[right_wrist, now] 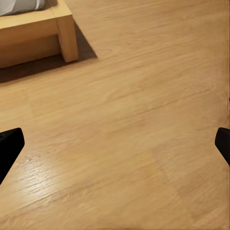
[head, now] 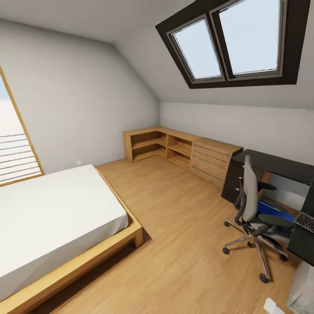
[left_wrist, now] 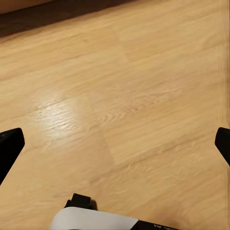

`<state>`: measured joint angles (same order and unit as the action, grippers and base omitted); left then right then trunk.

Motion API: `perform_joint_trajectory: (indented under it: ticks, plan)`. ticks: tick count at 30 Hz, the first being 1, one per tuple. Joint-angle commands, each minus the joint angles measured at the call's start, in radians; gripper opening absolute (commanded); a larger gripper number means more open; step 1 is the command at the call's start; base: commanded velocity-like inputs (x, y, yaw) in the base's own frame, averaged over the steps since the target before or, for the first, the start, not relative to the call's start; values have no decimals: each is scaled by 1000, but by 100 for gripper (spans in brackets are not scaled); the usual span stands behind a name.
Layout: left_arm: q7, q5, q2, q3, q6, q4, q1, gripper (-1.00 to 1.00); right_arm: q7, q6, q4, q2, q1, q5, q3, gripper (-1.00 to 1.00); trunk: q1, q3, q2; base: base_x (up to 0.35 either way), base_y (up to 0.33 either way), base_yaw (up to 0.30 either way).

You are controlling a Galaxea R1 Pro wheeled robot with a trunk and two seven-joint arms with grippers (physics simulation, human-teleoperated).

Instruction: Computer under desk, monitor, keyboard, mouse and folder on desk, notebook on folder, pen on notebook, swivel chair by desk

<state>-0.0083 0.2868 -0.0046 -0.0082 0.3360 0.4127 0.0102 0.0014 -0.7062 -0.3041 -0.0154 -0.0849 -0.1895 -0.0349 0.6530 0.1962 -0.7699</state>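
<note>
**Chair and folder across the bedroom floor**

Bare wood floor (left_wrist: 120, 96) lay beneath both wrist cameras, the left gripper (left_wrist: 115, 143) and right gripper (right_wrist: 115, 143) each with fingers spread wide, holding nothing. Across the room the swivel chair (head: 253, 205) stood beside the desk (head: 279, 165), with the blue folder (head: 272, 213) on its seat. A keyboard (head: 306, 221) corner showed on the desk's near wing. The bed (head: 56, 218) stood left.

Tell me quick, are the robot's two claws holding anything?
Left gripper: open, black fingertips spread wide, holding nothing, above light wood floor.
Right gripper: open, holding nothing.
</note>
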Motion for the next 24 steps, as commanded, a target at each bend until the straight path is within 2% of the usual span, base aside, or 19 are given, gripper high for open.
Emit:
perform_joint_trajectory:
  ticks: [1,24]
  plan:
    - [-1,6,0,-1,3,0,0,100,0,-3,1,0,-1,-1,-1,100,0,2,-1,0,0,-292]
    - [-2,6,2,-1,4,0,1,100,-1,-4,0,0,-1,-1,-2,100,0,2,-1,9,11,-290]
